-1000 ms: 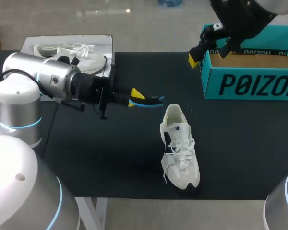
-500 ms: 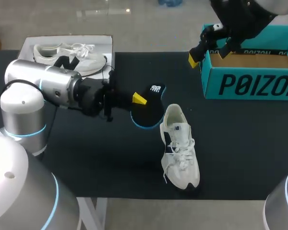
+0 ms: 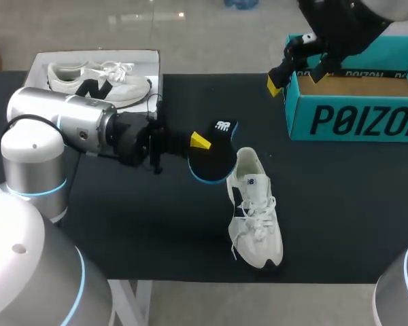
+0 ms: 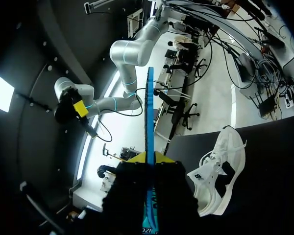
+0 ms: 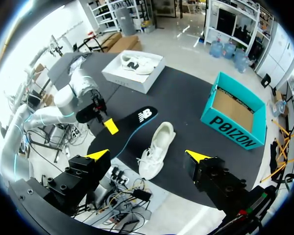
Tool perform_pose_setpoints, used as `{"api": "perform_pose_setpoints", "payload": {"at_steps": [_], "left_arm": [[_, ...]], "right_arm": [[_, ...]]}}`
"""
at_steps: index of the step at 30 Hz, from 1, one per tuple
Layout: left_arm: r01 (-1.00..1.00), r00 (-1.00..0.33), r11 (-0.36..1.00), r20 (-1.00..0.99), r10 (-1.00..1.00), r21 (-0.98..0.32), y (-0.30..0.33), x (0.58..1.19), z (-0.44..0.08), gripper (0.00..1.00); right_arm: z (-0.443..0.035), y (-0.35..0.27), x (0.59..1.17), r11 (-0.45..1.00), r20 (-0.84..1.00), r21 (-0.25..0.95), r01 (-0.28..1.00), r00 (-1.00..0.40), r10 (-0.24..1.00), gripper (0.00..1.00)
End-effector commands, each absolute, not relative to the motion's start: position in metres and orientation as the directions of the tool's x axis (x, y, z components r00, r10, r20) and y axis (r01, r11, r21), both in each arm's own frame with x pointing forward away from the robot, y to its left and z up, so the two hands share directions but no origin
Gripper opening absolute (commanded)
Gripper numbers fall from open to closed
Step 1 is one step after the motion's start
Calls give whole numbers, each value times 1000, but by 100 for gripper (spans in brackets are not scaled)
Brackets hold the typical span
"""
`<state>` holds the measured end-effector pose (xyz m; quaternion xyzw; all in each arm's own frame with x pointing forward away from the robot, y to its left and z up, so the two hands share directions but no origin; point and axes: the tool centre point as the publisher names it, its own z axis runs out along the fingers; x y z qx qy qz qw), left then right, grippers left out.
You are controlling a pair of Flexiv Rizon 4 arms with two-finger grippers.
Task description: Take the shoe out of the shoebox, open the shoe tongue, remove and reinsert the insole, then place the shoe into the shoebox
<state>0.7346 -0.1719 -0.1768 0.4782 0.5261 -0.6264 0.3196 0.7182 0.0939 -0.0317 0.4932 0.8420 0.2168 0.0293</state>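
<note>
The shoe lies sole down on the black table, near the front edge and outside the shoebox. Its heel points to the far side and its toe toward the robot. It is white with a dark mark on its side, and its laces are spread over the top.

The insole is out of the shoe. It is black with a blue rim, and from above its edge overlaps the heel, so it sits right by the shoe's opening. The left gripper is clamped on it. In the left wrist view the insole runs edge-on between the two yellow tips, with the shoe off to one side beyond them. The left arm comes in low across the left half of the table, level with the heel.

The shoebox is teal and open, with its brown cardboard floor showing. It stands at the far right of the table, well apart from the shoe. The right gripper hangs high above the table, and from above it covers the box's far left corner. Its fingers are spread wide with nothing between them.

At the far left stands a white box with a second shoe in it, just behind the left arm.
</note>
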Motion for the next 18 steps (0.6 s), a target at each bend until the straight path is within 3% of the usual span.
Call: {"api": "perform_pose_setpoints", "payload": {"at_steps": [1,5,11,18], "left_arm": [[905,-337,-241,-936,101,-352,-174,734,-178,0],[905,-337,-241,-936,101,-352,-174,734,-178,0],[960,-47,-276,-999,1,-46,-168,732,-173,0],[974,82,-206,-995,-58,92,-164,750,-177,0]], "right_arm": [[-32,96,720,421,164,390,819,-511,844,100],[-32,96,720,421,164,390,819,-511,844,100],[-32,96,720,421,164,390,819,-511,844,100],[-32,96,720,421,164,390,819,-511,844,100]]}}
